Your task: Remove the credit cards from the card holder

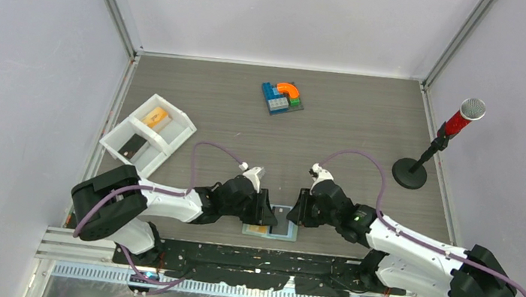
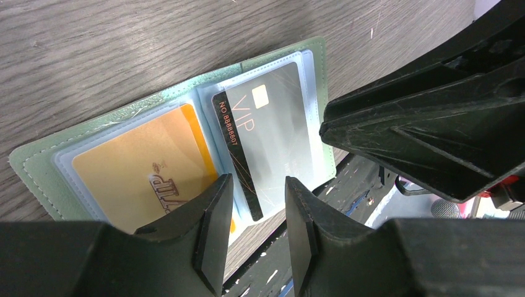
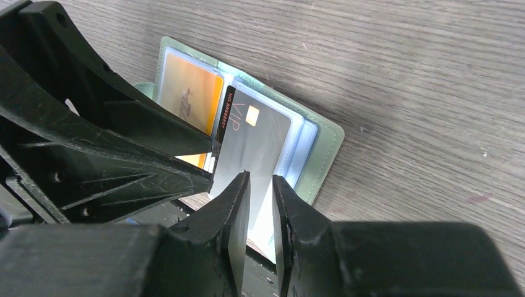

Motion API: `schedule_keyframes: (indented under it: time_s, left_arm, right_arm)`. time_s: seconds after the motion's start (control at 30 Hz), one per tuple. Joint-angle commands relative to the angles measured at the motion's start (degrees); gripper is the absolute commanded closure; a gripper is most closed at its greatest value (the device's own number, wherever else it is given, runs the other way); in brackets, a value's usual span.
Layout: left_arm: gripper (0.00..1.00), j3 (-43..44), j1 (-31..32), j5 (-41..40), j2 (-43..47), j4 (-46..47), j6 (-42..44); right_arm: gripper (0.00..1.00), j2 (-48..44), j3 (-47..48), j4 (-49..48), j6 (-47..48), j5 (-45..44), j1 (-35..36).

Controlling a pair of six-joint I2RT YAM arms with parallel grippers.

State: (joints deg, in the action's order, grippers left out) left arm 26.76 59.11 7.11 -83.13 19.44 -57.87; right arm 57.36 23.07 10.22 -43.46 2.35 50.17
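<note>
At the tabletop's [image 3: 402,93] near edge, the card holder [image 3: 325,139] lies open. Its grey VIP card [image 3: 257,139] runs near-to-far, its near end at the right hand [image 3: 260,179], which is almost together; I cannot tell whether it grips. The left hand [image 2: 257,185], spread apart, hovers just left.

The room over the open card holder [image 2: 34,170] is being taken up by the left claw [image 2: 257,182] and the right claw [image 3: 260,178], which are being held tip to tip, just apart. The near side is being closed off by the black base plate [image 1: 254,257]. The middle of the bench [image 1: 247,128] is being left free. Its margins are being occupied by the white tray [image 1: 113,138] on the left, the block cluster [image 1: 282,98] at the far side, and the microphone stand [image 1: 412,171] on the right.
</note>
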Motion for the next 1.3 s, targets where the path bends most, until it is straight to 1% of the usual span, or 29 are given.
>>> schedule_keyframes:
  time_s: [0.0,0.23,0.63,0.83,1.03,1.2,1.27]
  left_arm:
    - [0.61,-0.61,-0.31,-0.96,1.10,1.44,0.85]
    - [0.61,-1.22,-0.43,-0.57,0.61,2.76,1.00]
    - [0.61,-2.20,-1.46,1.17,0.54,5.26,0.93]
    - [0.62,-2.85,-1.46,3.27,-1.65,10.04,-1.41]
    - [0.68,-3.22,-1.76,3.71,-1.77,11.23,-2.09]
    - [0.79,-4.71,-2.97,4.82,-1.93,14.21,-3.96]
    - [0.81,-5.35,-3.85,6.06,-2.66,16.55,-4.75]
  right_arm:
    - [0.73,1.61,1.39,-2.79,0.56,0.89,-0.07]
    - [0.74,5.06,-1.72,-8.68,-0.67,3.38,-0.31]
    - [0.77,4.44,-5.02,-7.95,-1.01,2.27,-2.85]
    - [0.77,4.22,-6.99,-9.91,-1.97,2.74,-2.89]
    - [0.78,3.80,-7.96,-9.95,-2.39,2.54,-2.88]
    - [0.78,3.70,-8.75,-11.91,-2.60,2.17,-2.89]
    - [0.78,3.89,-9.00,-12.01,-2.55,2.11,-2.89]
